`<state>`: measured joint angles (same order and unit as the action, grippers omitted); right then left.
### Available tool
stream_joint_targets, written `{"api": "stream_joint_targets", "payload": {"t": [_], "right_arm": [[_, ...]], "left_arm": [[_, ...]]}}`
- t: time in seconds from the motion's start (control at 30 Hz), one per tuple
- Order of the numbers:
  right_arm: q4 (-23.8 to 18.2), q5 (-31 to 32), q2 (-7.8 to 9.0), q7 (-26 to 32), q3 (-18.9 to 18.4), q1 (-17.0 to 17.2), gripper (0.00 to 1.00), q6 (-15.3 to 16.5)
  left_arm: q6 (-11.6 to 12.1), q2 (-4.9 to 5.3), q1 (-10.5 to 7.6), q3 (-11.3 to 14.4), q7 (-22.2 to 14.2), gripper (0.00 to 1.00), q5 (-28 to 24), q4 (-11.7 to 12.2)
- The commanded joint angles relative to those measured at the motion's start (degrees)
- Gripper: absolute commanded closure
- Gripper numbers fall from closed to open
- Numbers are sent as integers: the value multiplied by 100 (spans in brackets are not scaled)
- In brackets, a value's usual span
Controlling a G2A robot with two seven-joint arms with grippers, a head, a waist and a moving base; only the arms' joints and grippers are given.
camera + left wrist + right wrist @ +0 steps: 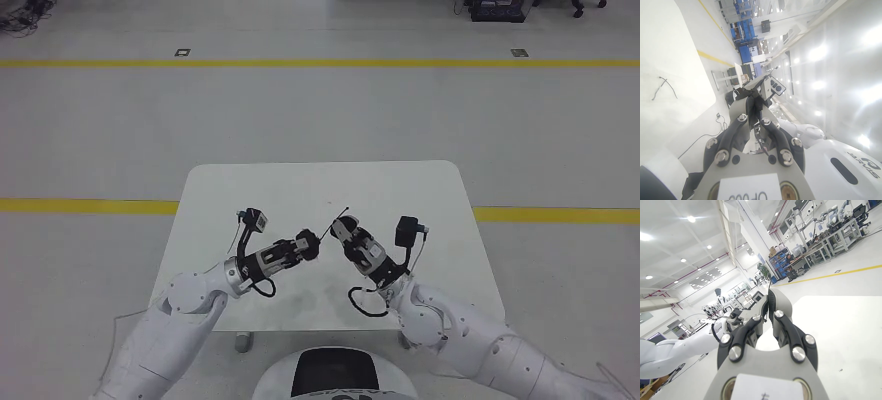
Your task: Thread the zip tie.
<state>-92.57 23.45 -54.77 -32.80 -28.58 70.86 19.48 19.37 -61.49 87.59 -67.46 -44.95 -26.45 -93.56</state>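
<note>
Zip tie (pixel 769 283) is standing out as a thin black strip from the tips of the right gripper (pixel 768 296), whose fingers are pressing flat together on it. It is hanging in the air above the white surface (pixel 838 323), not lying on it. In the top view the zip tie (pixel 341 214) is showing as a fine dark line slanting away from the right gripper (pixel 338 228) toward the far edge of the surface (pixel 400 185).

The left gripper (pixel 753 97) is sitting just beside the right one, tip to tip, over the middle of the surface (pixel 668 47). Its fingers are also pressing together, and something small and dark is sitting at their tips. Whether that is the zip tie's other end cannot be told. From above, the left gripper (pixel 310 241) is pointing inward at the right gripper, and the two arms are forming a shallow V.

A yellow line (pixel 320 63) is running across the floor beyond the surface.
</note>
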Motion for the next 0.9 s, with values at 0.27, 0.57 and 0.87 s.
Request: {"api": "stream_joint_targets", "payload": {"t": [0.27,0.57,0.87], "right_arm": [[-66,-415,106,-99,279,-192,100,0],[-131,-802,186,-40,490,-377,100,0],[-102,-964,244,-71,573,-464,100,0]], "left_arm": [[3,25,-58,52,-298,100,-192,54],[12,48,-91,99,-481,100,-236,58],[12,63,-94,79,-529,100,-335,60]]}}
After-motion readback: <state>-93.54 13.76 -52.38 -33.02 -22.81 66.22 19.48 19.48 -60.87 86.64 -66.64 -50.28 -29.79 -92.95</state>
